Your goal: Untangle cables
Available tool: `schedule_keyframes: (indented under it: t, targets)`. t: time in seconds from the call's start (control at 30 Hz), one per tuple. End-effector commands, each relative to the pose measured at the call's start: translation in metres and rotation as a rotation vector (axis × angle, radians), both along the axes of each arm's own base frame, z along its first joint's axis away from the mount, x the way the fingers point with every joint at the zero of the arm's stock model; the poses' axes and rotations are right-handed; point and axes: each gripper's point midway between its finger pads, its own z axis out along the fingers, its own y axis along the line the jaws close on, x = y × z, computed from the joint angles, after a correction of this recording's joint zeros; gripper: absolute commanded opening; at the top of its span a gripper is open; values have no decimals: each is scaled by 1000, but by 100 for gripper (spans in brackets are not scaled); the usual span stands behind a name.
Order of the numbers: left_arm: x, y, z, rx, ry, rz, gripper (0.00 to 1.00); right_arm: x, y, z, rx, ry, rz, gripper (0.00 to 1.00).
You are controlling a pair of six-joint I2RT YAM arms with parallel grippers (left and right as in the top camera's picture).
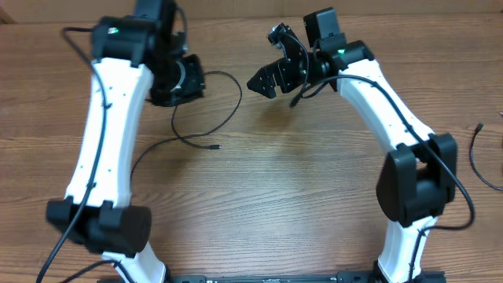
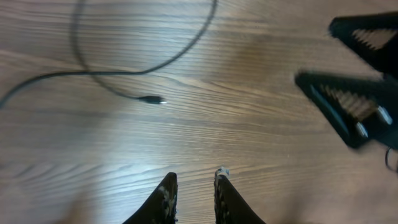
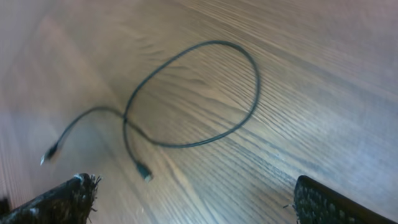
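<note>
Overhead view: the left gripper (image 1: 179, 88) points down at the wooden table (image 1: 314, 196), and the arm hides its fingertips, so I cannot tell from here how they stand. A thin black cable (image 1: 239, 98) comes out from beside this gripper, swings away toward the right gripper (image 1: 259, 82) and curls back. Its plug tip (image 1: 214, 147) lies on the wood on the near side of the left gripper. The right gripper is raised and faces the left one, with the bend of the cable between them. A second thin cable (image 1: 472, 153) lies well apart, to the right of the right arm at the table's edge.

Left wrist view: the left fingers (image 2: 166, 199) stand close together with a narrow slit of bare wood between them, and nothing shows in the slit. The cable lies flat ahead of the fingertips, apart from them. Its plug tip is straight ahead and slightly to one side, and the cord arcs further out beyond it. The right gripper's two dark fingers (image 2: 348, 106) enter from the side, spread and clear of the cord.

Right wrist view: the right fingers (image 3: 65, 199) sit at the two lower corners, wide apart, with nothing between them. Ahead of them the cable forms one large loop that crosses itself once. Both loose ends trail back toward the fingers. One plug tip lies nearer the middle, and the other lies close to the finger on the left of the picture and is blurred. The cord touches neither finger.
</note>
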Motion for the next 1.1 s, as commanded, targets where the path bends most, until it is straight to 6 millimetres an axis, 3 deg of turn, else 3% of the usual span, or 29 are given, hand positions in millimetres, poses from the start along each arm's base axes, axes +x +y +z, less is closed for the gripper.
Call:
schedule_keyframes:
  t: [0.0,0.23,0.33,0.5,0.7,0.93,1.07]
  targets:
    - [-13,18,32,21,-77,51,21,7,5,-25,-6,152,-188,100]
    - [-40,27,31,70,-8,54,24,-3,41,-41,-121,77,-191,100]
    - [-43,27,26,75,12,40,25,2,41,-45,-199,30,-268,100]
    - [-53,26,3,77,111,79,27,17,22,-44,-253,-5,-402,100]
    - [-72,30,-58,104,299,133,29,35,-17,-32,-249,-8,-488,100]
    - [-68,17,-135,120,281,-6,28,56,-79,13,-234,-95,-558,100]
    - [-58,27,-169,198,205,-96,30,54,-104,38,-193,-108,-544,100]
